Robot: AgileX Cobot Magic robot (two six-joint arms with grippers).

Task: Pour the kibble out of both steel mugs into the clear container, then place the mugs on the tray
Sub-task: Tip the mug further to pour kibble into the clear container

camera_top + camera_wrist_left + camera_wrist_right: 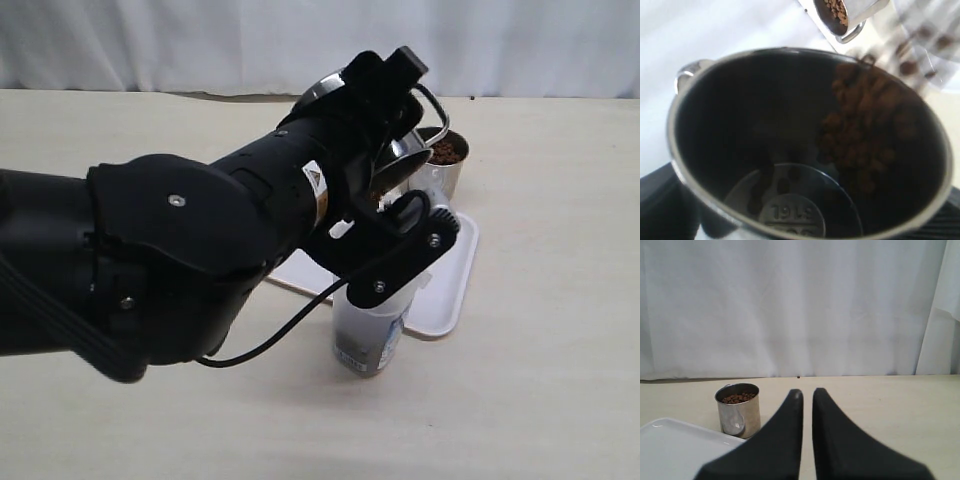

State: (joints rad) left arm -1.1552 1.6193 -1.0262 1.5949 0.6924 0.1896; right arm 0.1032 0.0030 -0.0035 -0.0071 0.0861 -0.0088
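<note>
My left gripper (pixel 392 165) is shut on one steel mug (pixel 790 150), held tipped above the clear container (pixel 368 335). Kibble (pixel 865 135) slides along the mug's dark inside towards its rim, and blurred pellets fall past the rim at the container (pixel 930 40). The other steel mug (pixel 445 170) stands upright on the table just beyond the tray (pixel 440 290), full of kibble (pixel 445 152). In the right wrist view my right gripper (pixel 807 392) is shut and holds nothing, well above the table, with that full mug (pixel 738 410) and the tray's corner (pixel 675 445) off to one side.
The black left arm (pixel 180 260) fills the left and middle of the exterior view and hides much of the tray and the container's top. A white curtain (pixel 200 40) closes off the back of the beige table (pixel 560 380).
</note>
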